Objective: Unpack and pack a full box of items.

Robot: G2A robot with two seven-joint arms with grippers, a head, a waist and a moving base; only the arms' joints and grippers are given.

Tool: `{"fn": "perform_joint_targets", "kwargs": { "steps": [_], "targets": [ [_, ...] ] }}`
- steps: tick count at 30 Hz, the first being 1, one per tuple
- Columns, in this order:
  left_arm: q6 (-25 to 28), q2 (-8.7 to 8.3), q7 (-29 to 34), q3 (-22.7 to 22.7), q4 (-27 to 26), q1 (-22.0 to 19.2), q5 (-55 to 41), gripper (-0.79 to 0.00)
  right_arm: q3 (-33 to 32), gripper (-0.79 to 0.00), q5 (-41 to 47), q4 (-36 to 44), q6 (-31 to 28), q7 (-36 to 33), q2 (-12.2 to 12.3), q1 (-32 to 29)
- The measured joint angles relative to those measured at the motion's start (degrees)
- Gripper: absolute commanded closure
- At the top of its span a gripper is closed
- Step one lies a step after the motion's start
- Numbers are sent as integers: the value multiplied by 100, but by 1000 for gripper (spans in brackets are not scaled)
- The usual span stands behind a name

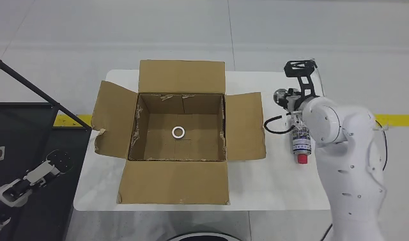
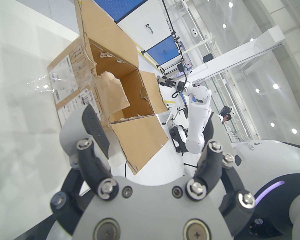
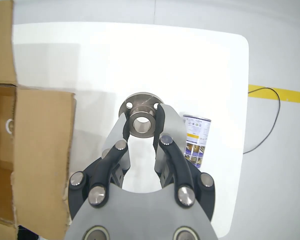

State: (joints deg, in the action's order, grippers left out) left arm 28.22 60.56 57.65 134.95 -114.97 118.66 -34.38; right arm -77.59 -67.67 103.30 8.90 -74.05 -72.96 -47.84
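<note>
Packing looks under way, I judge: the box (image 1: 176,180) holds one ring (image 1: 178,132), and a can (image 1: 301,142) lies on the table (image 1: 268,190) at its 3 o'clock. Near that can, the right gripper (image 3: 142,123) is clamped on a flange (image 3: 141,101). The left gripper (image 2: 151,118) hangs wide open and empty at 8 o'clock.

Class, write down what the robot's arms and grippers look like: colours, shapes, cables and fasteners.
The right arm has smooth, rounded white shells, with a black cable by its wrist. The left gripper and right gripper match: grey metal base, black links with silver bolts, pale grey fingers with black pads.
</note>
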Motion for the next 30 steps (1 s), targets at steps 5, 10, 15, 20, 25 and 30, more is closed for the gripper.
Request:
{"fn": "perform_joint_targets", "kwargs": {
  "steps": [5,10,15,20,25,30],
  "targets": [
    [0,0,0,0,0,0,0,-785,187,0,829,71,9,360,-74,163],
    [0,0,0,0,0,0,0,-785,643,0,1579,42,-163,586,-160,334],
    [0,0,0,0,0,0,0,-785,1231,0,2092,-131,-307,766,-259,521],
    [0,0,0,0,0,0,0,-785,1819,0,2384,-449,-412,874,-362,694],
    [0,0,0,0,0,0,0,-785,2410,0,2540,-967,-416,1050,-495,915],
    [0,0,0,0,0,0,0,-785,2971,0,2638,-1575,-437,1171,-653,1170]
  ]
}}
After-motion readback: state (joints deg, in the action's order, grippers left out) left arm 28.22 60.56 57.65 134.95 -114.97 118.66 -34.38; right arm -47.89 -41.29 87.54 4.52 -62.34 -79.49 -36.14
